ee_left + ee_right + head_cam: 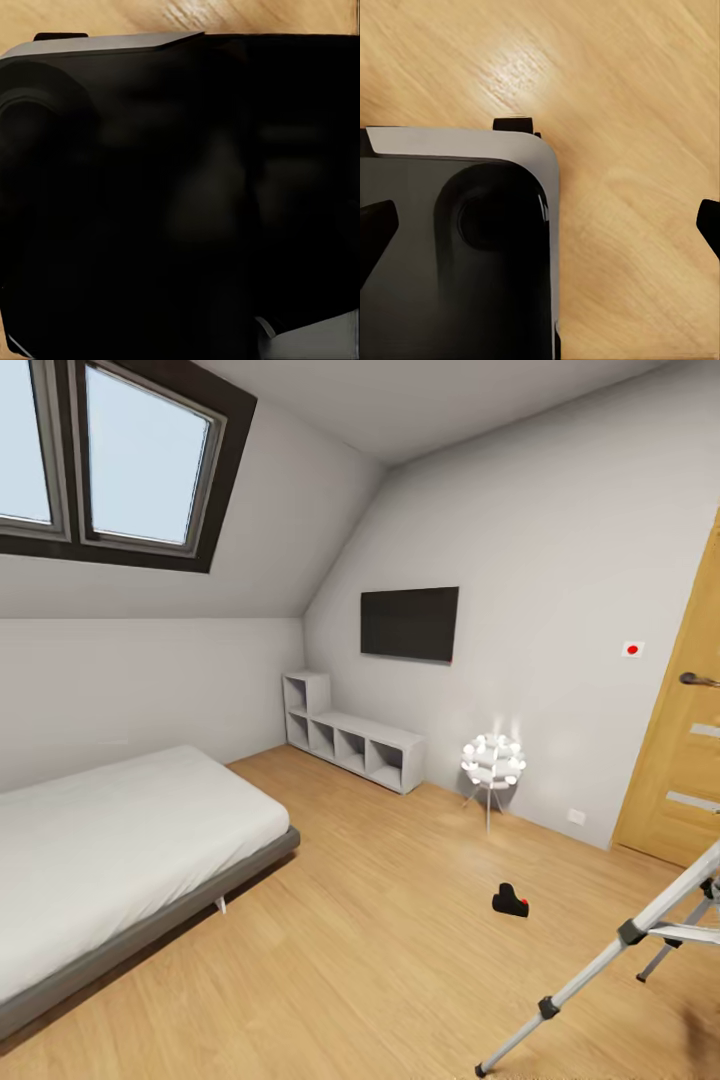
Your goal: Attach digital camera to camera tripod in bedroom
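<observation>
Digital camera (510,901) lies on floor (380,960), between globe lamp (492,762) and camera tripod (640,930), tripod cut off by frame. Right end effector (540,225) spread; left indeterminate.

The tripod (640,950) is cut off by the head view's right edge, so only parts of its legs show and its head is out of frame. The door (680,740) and bed (120,860) are also cropped. The camera (510,901) is too small for detail. In the left wrist view a dark robot body (180,202) hides nearly everything.
</observation>
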Controlling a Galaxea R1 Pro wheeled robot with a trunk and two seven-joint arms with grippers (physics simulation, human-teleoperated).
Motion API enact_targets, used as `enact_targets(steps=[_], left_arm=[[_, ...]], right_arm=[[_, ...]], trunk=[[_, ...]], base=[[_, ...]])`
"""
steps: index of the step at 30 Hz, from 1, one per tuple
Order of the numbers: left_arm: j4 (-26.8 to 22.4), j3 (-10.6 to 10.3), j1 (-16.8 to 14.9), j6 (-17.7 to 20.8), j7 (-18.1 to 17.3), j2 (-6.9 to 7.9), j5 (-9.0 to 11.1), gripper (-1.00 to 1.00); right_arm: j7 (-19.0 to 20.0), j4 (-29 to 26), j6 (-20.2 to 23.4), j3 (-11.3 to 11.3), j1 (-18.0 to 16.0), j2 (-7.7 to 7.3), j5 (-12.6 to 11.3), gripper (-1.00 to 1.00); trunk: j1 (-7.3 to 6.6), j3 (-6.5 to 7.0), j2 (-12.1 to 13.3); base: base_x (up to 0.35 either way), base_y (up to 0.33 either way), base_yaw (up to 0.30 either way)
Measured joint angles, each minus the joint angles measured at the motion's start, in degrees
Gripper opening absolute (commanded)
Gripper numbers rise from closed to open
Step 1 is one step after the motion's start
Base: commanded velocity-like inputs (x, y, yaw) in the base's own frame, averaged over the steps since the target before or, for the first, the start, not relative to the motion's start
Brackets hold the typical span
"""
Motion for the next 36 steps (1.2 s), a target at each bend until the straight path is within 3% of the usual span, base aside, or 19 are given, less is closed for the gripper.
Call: enact_targets(steps=[9,21,22,25,34,36], left_arm=[[0.1,0.1,0.0,0.0,0.1,0.75,0.0,1.0],[0.1,0.8,0.0,-0.2,0.4,5.39,0.2,1.0],[0.2,1.0,0.0,-0.5,0.4,6.56,0.2,1.0],[0.4,1.0,0.0,-0.6,0.3,7.78,0.2,1.0],[0.5,1.4,0.0,-0.1,0.5,8.78,0.3,1.0],[0.5,3.3,0.0,0.1,0.5,8.94,0.3,1.0]], right_arm=[[0.0,0.0,0.0,0.0,0.0,0.0,0.0,1.0],[0.0,0.0,0.1,0.0,0.0,0.02,0.0,1.0],[0.0,0.0,0.1,0.0,0.0,0.0,0.0,1.0],[0.0,0.0,0.1,0.0,0.0,-0.01,0.0,1.0],[0.0,0.0,0.1,0.0,0.0,0.03,0.0,1.0],[0.0,0.0,0.1,0.1,0.0,0.03,0.0,1.0]], trunk=[[0.0,0.0,0.0],[0.0,0.0,0.0],[0.0,0.0,0.0],[0.0,0.0,0.0],[0.0,0.0,0.0],[-0.01,0.0,0.0]], base=[[0.0,0.0,-0.217],[0.0,0.0,-0.147],[0.0,0.0,-0.016],[0.0,0.0,-0.008],[0.0,0.0,-0.002],[0.051,0.005,0.0]])
